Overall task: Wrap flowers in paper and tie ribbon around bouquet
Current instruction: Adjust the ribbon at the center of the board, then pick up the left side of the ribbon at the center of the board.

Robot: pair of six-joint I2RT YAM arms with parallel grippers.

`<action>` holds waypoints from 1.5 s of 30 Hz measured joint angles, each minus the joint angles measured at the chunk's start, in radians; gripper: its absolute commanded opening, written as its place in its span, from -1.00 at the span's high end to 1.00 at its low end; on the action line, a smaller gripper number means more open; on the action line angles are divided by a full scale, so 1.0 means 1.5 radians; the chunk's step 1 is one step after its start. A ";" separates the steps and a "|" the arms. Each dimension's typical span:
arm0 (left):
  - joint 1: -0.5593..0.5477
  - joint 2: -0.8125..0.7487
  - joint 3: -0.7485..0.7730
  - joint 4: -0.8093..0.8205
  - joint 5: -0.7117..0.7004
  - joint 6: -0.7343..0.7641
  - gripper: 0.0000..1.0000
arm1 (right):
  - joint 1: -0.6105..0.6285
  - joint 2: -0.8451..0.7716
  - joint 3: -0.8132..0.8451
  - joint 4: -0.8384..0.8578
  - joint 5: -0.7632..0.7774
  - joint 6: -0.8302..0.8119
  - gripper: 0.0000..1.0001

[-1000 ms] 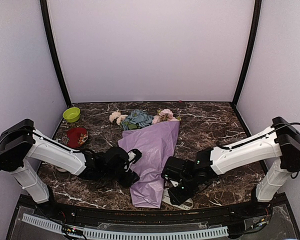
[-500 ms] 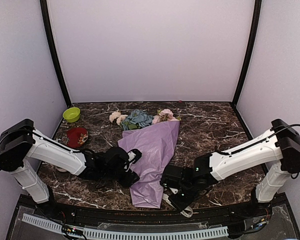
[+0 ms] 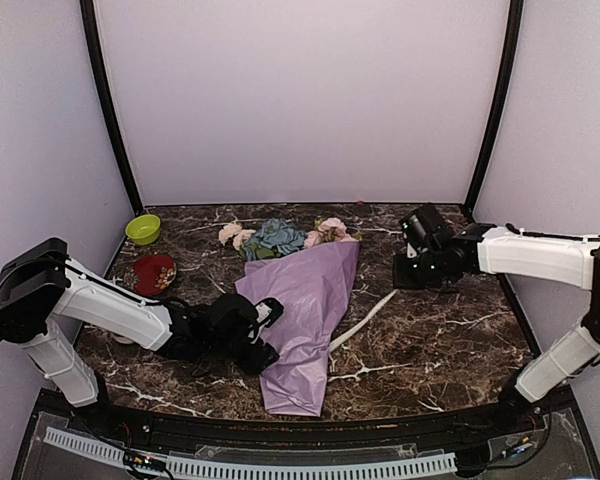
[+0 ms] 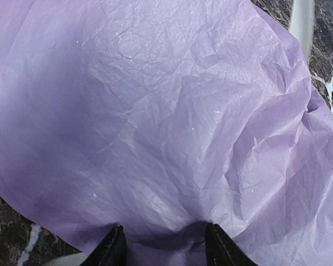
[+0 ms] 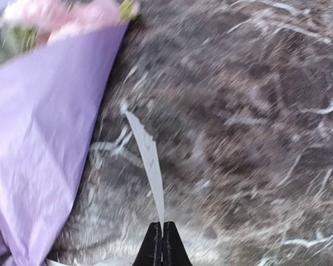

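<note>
1. No text, label, brand, number or sign can be read in any view.
2. The ribbon is blurred in the right wrist view and too small from above, so nothing can be read on it.

Soft, even light fills the top view. The right wrist view is motion-blurred. A shadow darkens the paper under the left wrist camera.
</note>
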 measured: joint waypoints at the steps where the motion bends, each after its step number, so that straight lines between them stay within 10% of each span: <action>1: 0.000 0.000 0.000 0.000 0.000 0.000 0.02 | -0.038 0.000 0.007 0.020 0.007 -0.006 1.00; 13: 0.000 0.017 0.023 -0.013 0.000 0.014 0.05 | -0.320 -0.069 0.317 0.094 0.080 -0.112 1.00; 19: 0.000 0.019 0.021 -0.006 0.001 0.015 0.05 | -0.132 -0.101 0.324 0.188 -0.055 -0.141 1.00; 27: 0.000 0.011 0.005 0.017 0.001 0.015 0.06 | 0.111 0.284 0.397 0.251 -0.306 -0.113 1.00; 36: 0.000 -0.007 -0.017 0.024 0.003 0.015 0.00 | 0.129 0.449 0.357 0.279 -0.405 -0.011 1.00; 45: 0.000 -0.168 -0.017 -0.075 -0.040 -0.015 -0.55 | 0.122 0.467 0.320 0.286 -0.381 0.002 1.00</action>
